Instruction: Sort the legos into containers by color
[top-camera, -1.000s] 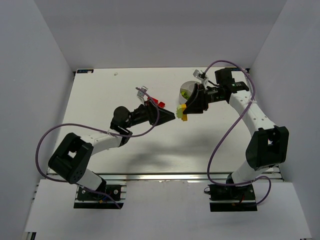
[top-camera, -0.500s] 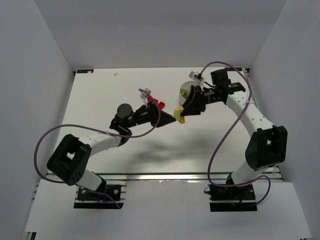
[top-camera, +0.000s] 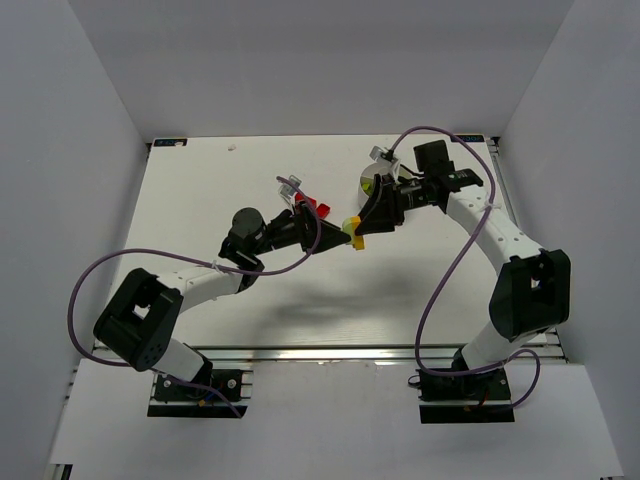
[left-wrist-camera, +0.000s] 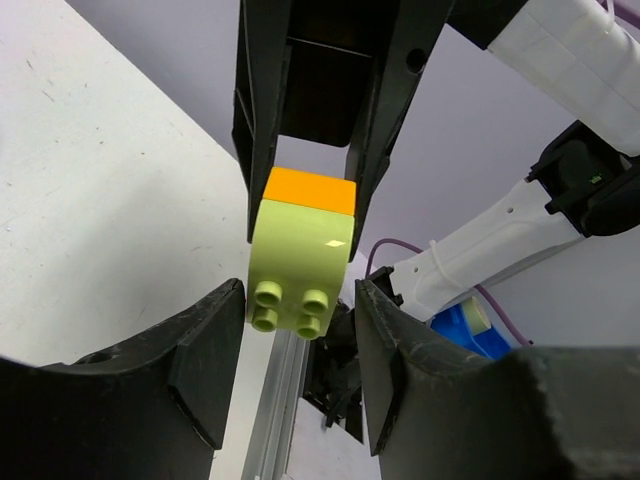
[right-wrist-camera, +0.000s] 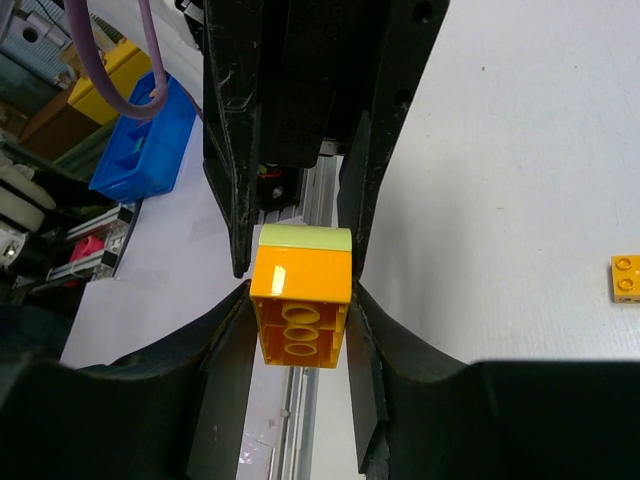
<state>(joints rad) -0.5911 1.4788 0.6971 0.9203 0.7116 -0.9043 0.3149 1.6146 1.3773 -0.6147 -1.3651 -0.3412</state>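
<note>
Here, a stack of two legos is held off the white table (top-camera: 200, 190), midway between the two arms. The orange brick (left-wrist-camera: 310, 190) is pinched by the right gripper (right-wrist-camera: 300, 300), whose fingers (right-wrist-camera: 228, 370) are pressed against two opposite sides of it. In the right wrist view its hollow underside is turned toward that camera. The yellow-green brick (left-wrist-camera: 300, 255) is joined to the far face of the orange one, and its studs are pointed at the left wrist camera.

The left gripper (left-wrist-camera: 298, 305) is spread, and its two fingertips are set either side of the studded end of the yellow-green brick. A thin gap is seen on each side in the left wrist view, so the brick is flanked but not clamped by it. The two grippers are met nose to nose, with the stack as the only thing between them.

Elsewhere, the round white dish (top-camera: 381, 172) is found just behind the right gripper and partly hidden by that arm, with something yellow-green seen inside it. Red bricks (top-camera: 320, 205) are lying on the table just beside the left wrist. A loose orange brick (right-wrist-camera: 626, 277) is lying studs-up on the table, well apart from the held stack.
</note>
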